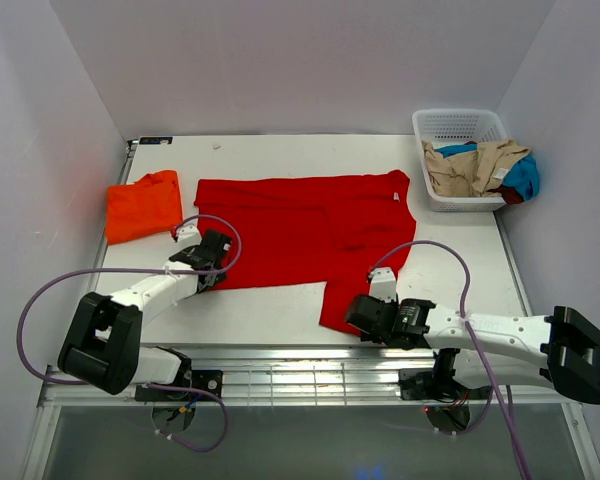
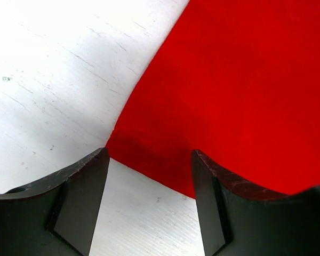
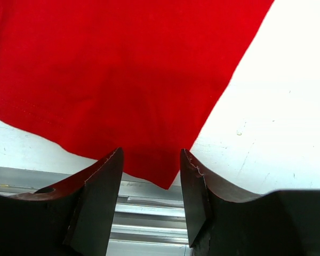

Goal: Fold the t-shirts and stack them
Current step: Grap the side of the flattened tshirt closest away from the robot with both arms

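Note:
The large red t-shirt [image 1: 300, 225] lies spread across the middle of the table, with one flap reaching down to the near edge. The orange t-shirt [image 1: 143, 205] lies folded at the far left. My left gripper [image 1: 218, 262] sits low at the red shirt's near left corner. In the left wrist view it [image 2: 149, 153] stands open, the red shirt's [image 2: 240, 90] corner just ahead between the fingers [image 2: 88, 186]. My right gripper [image 1: 352, 318] is at the flap's near tip. It [image 3: 151, 151] is open, with the red corner [image 3: 149, 170] between the fingers, unclamped.
A white lattice basket [image 1: 458, 122] holding beige and blue clothes stands at the back right corner. Aluminium rails [image 1: 310, 375] run along the table's near edge, and the red flap's tip hangs over them [image 3: 144, 213]. White walls close in the left, right and back.

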